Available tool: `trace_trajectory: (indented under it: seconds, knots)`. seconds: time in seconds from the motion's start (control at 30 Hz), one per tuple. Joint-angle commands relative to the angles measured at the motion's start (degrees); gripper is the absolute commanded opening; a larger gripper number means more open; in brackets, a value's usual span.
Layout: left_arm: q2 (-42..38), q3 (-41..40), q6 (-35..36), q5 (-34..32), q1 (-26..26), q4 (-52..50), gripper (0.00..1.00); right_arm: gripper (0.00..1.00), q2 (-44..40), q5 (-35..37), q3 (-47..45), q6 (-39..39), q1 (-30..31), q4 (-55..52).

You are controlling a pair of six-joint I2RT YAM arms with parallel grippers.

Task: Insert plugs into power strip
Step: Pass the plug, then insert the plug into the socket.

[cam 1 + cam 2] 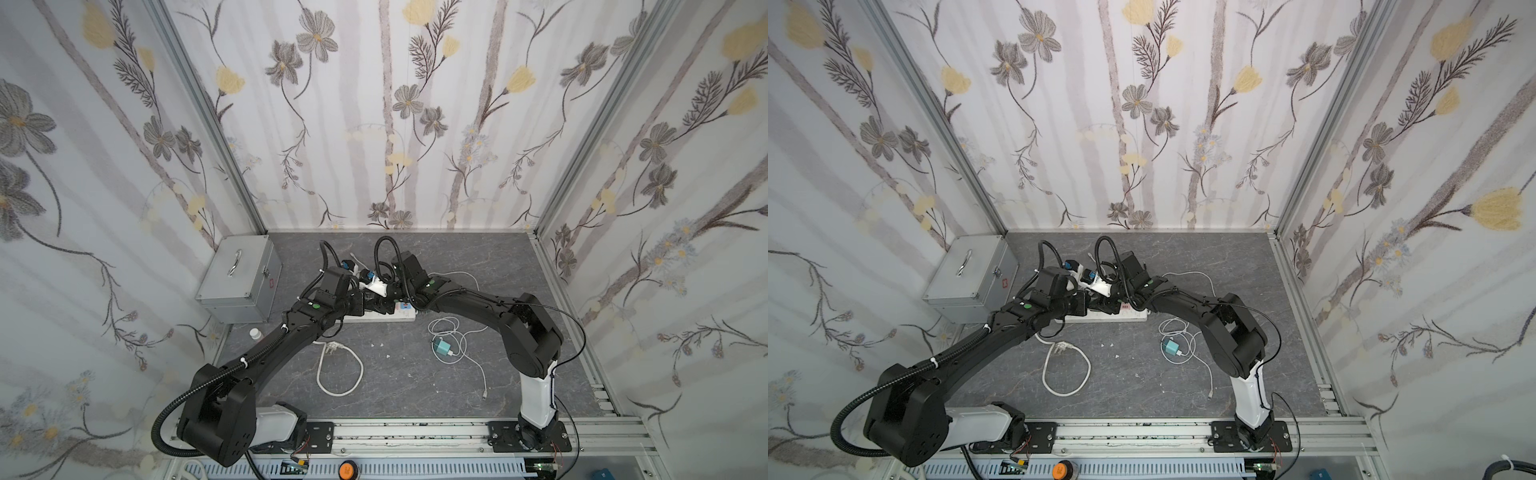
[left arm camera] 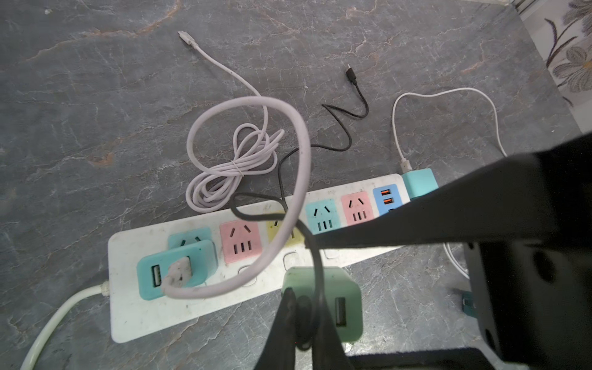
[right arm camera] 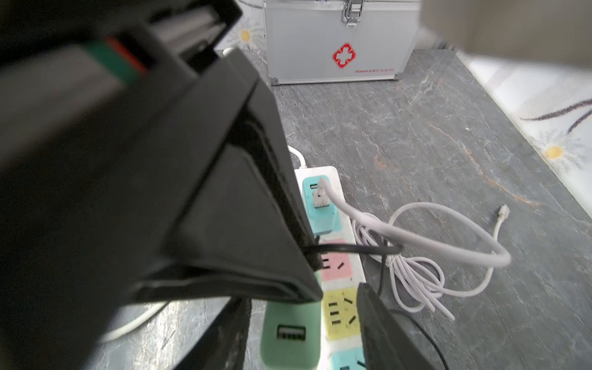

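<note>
Looking down from above, the strip (image 1: 403,318) lay left-to-right mid-table with both arms crowded over it. The left arm (image 1: 291,338) and right arm (image 1: 478,305) were about equally close, and their bulk hid the fingers. A spare plug (image 1: 441,347) sat well apart, near-right.

The left wrist cam was clearer. A seated plug (image 2: 179,272) filled the end socket by the cord. The mint plug (image 2: 339,304) stood USB-face up at the strip's edge, just beside the yellow socket (image 2: 274,237). My guess is it needed nudging over that socket and then a straight push down. The left gripper (image 2: 293,298) was pinched fully closed right at the plug's black cable (image 2: 319,272), but I couldn't tell if it was gripping or only touching.

On the right wrist cam, the right gripper (image 3: 301,293) was spread apart with a finger either side of the mint plug. There was a gap on the yellow-socket side, and it gripped nothing.
</note>
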Motion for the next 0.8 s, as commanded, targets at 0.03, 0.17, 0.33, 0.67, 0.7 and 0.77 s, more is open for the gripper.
trace_trajectory:
  seconds: [0.03,0.17,0.33,0.67,0.7,0.77]
  knots:
    - [3.2,0.4,1.2,-0.2,-0.2,2.2,0.00,0.66,-2.9,0.8,-2.2,0.4,-2.3,7.0]
    - [7.9,3.1,1.8,-2.9,-0.4,1.0,0.00,0.90,-5.8,1.6,-6.0,5.6,-4.0,10.8]
    - [11.1,4.9,1.9,-5.6,-1.3,1.9,0.00,0.99,-8.5,5.4,-9.3,16.8,-4.8,13.5]
    - [12.9,7.6,2.1,-10.1,-2.7,0.7,0.00,0.91,-7.1,15.4,-6.7,45.7,-6.3,5.6]
    - [12.9,7.7,2.1,-10.3,-2.7,0.6,0.00,0.88,-6.6,14.2,-6.4,47.8,-6.4,5.3]
    - [12.6,7.8,2.1,-11.0,-2.7,0.2,0.00,0.81,-4.9,11.0,-5.2,52.4,-6.4,4.2]
